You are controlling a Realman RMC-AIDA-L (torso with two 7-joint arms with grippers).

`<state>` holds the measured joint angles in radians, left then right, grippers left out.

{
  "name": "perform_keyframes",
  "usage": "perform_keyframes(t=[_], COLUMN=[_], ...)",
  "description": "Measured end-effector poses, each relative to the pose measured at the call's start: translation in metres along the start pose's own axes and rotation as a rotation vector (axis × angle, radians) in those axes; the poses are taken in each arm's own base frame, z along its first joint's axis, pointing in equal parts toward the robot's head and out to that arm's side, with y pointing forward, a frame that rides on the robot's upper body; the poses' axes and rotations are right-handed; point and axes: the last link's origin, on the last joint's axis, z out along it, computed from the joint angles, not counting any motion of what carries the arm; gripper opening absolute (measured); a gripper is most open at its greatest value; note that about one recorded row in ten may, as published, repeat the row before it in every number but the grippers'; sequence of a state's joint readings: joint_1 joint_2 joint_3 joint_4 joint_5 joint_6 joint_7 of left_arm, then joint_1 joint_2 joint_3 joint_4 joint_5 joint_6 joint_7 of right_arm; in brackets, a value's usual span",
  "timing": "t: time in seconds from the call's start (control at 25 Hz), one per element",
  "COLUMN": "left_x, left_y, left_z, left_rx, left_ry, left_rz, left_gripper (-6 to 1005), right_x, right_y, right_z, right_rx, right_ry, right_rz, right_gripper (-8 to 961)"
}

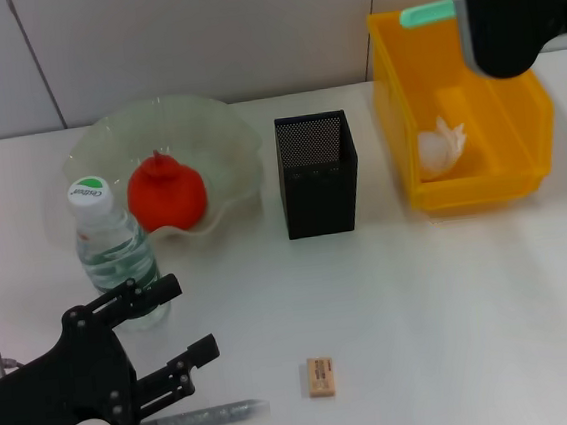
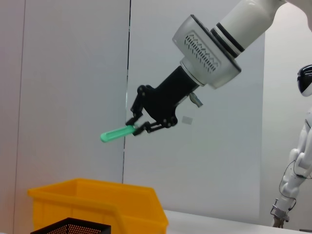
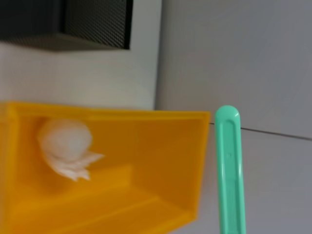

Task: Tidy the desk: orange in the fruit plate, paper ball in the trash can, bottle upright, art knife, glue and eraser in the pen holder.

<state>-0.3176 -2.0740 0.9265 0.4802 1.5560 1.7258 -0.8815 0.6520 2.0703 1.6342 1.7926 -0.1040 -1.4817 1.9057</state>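
Art knife (image 2: 117,133) (green) pinched in right tool (image 2: 138,127), high above trash can (image 1: 529,98) rim.

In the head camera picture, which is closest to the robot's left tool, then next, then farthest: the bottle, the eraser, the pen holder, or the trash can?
From the left tool, low on the robot's left:
1. The bottle, right beside it.
2. The eraser, on the table toward the middle.
3. The pen holder, farther back in the middle.
4. The trash can, far on the right.
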Motion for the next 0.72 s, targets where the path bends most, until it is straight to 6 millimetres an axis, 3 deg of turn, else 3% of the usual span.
perform_keyframes(t=[0.32, 0.72], left_x=[0.001, -0.002], left_y=[-0.001, 0.000], left_z=[0.002, 0.005], left_rx=[0.000, 0.023], left_ry=[0.007, 0.025], left_rz=[0.004, -0.023], left_gripper=[722, 722], right_x=[-0.032, -0.069], right_y=[-0.004, -0.002], right_z=[-0.001, 0.018], right_rx=[0.162, 0.250], right_ry=[0.030, 0.052], right_rz=[-0.267, -0.489], right_gripper=[191, 195])
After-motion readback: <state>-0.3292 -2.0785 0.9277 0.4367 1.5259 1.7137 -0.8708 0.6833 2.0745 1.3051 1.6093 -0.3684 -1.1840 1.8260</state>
